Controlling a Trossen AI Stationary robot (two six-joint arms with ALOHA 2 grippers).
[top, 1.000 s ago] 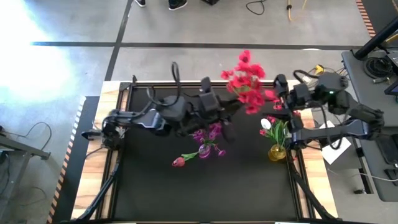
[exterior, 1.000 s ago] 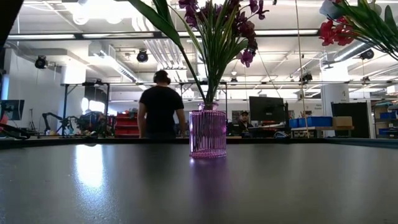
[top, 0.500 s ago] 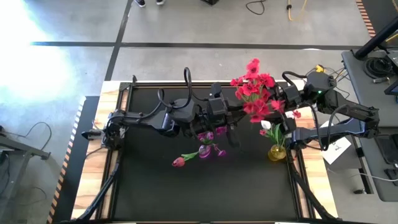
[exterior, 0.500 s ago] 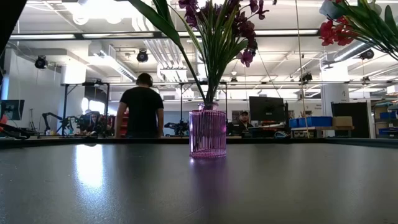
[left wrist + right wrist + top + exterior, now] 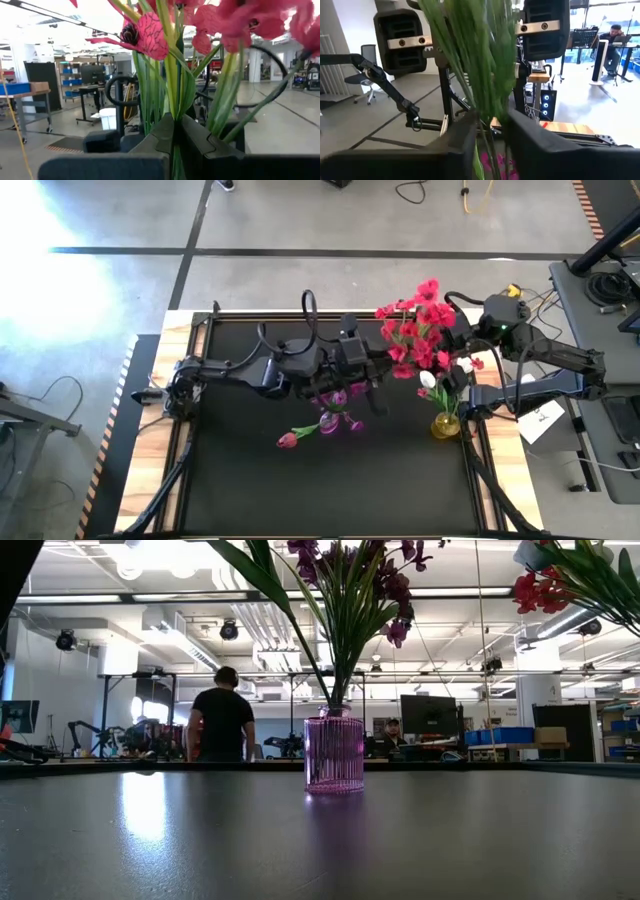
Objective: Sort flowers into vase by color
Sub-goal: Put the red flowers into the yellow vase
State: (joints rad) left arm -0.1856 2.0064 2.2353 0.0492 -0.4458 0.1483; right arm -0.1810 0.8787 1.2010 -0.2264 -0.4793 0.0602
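a: what's sitting on the table (image 5: 300, 480)?

b: both arms are stretching over its far half. the left arm (image 5: 250, 370) is reaching across from the left side, the right arm (image 5: 560, 360) is coming in from the right edge.

a: and the red bunch (image 5: 415, 335)?

b: it's hanging in the air between the two grippers, above the far right part of the table. the left gripper (image 5: 175, 131) is pinching its green stems (image 5: 172, 95), fingers pressed together on them. the right gripper (image 5: 490, 131) is sitting around the same stems, fingers on either side; whether they're gripping yet, i cannot tell.

a: vases?

b: a purple vase (image 5: 334, 752) is standing mid-table, holding purple flowers (image 5: 370, 580). a yellow vase (image 5: 445, 423) is standing near the right edge with white buds (image 5: 428, 380) in it.

a: anything loose?

b: no, one pink flower (image 5: 290, 439) is leaning out of the purple vase.

a: beyond the table?

b: a person (image 5: 222, 725) is standing in the room.
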